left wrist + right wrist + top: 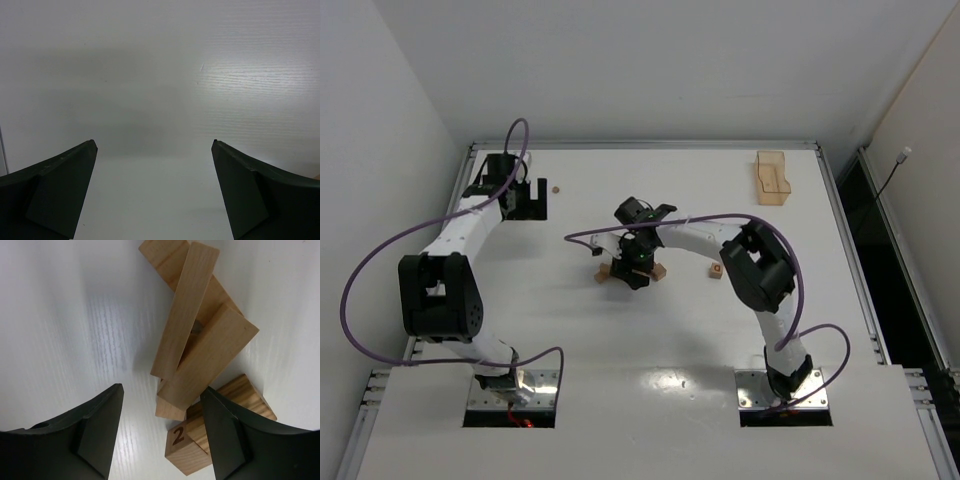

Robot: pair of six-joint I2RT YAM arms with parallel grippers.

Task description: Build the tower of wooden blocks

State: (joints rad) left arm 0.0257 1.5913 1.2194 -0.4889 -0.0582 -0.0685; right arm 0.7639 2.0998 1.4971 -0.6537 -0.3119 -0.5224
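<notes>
The wood block tower is a leaning heap of light-tan bars and cubes (pixel 659 270) at the table's middle. In the right wrist view, two long bars (pixel 185 310) lie crossed and tilted over a block marked 2 (pixel 180 447). My right gripper (pixel 162 388) hangs over the heap, jaws apart. Its right finger (pixel 225 435) is against the marked block, while its left finger (pixel 97 430) stands clear over bare table. My left gripper (pixel 154 142) is wide open with nothing between its fingers, at the far left of the table (pixel 527 200).
A single small cube (pixel 716 270) lies right of the heap. A small amber bin (pixel 772 178) sits at the back right. A tiny brown bead (pixel 556 187) rests beside the left gripper. The right arm's cable arches over the heap.
</notes>
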